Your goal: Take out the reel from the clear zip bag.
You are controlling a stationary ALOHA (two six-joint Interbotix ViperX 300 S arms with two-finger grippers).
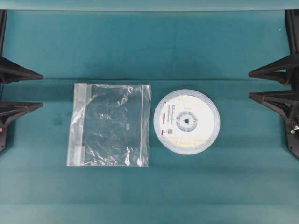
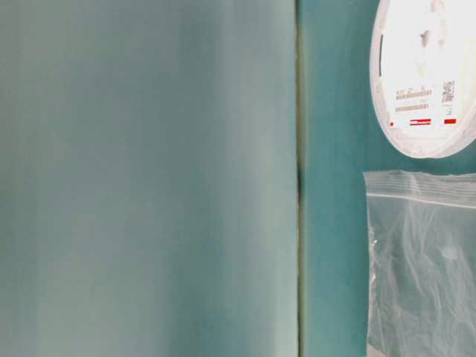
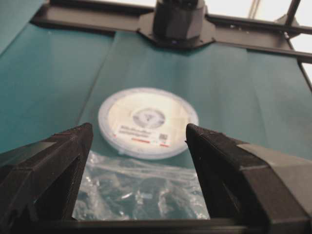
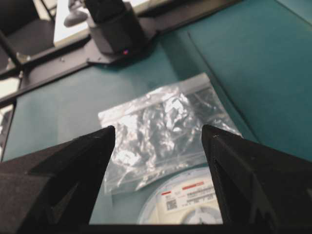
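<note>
The reel (image 1: pixel 187 120) lies flat on the teal table, out of the bag, label and grey hub facing up. Just to its left the clear zip bag (image 1: pixel 110 125) lies flat and crinkled, with a narrow gap between the two. My left gripper (image 1: pixel 41 90) hovers open at the left edge, well short of the bag. At the right edge my right gripper (image 1: pixel 251 84) is open too, apart from the reel. The left wrist view has the bag (image 3: pixel 141 187) near and the reel (image 3: pixel 147 122) beyond it. From the right wrist, the reel (image 4: pixel 187 204) is near and the bag (image 4: pixel 165 126) beyond.
A crease in the teal cloth (image 1: pixel 149 78) runs across the table behind both things. The opposite arm's base shows in each wrist view (image 3: pixel 178 22) (image 4: pixel 114 29). A pale blurred surface (image 2: pixel 149 178) fills the left of the table-level view, beside the reel (image 2: pixel 424 74) and bag (image 2: pixel 424 260).
</note>
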